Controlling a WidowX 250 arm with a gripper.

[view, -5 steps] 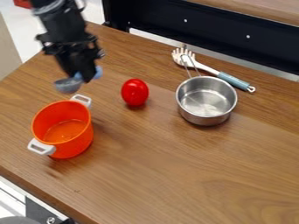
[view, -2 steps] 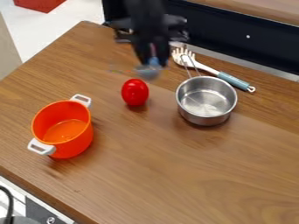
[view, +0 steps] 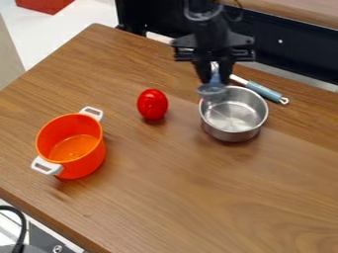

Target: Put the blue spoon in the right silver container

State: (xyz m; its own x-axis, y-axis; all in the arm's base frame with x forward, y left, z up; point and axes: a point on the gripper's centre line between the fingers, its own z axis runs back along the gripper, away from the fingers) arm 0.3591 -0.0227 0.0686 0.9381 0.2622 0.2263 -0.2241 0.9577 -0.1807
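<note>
The gripper hangs over the back left rim of the silver container, a small metal pot on the right part of the table. It is shut on the blue spoon, whose bowl points down toward the camera and overlaps the pot's left rim in the view. The spoon looks held above the pot; its exact height cannot be told.
A red tomato-like object stands left of the pot. Farther left is an orange pot with white handles. A utensil with a blue-grey handle lies behind the silver pot, partly hidden by the gripper. A dark panel borders the back.
The gripper has moved right with the blue spoon, from above the orange pot, past the red object, to the silver pot. The pots and the red object have stayed put.
</note>
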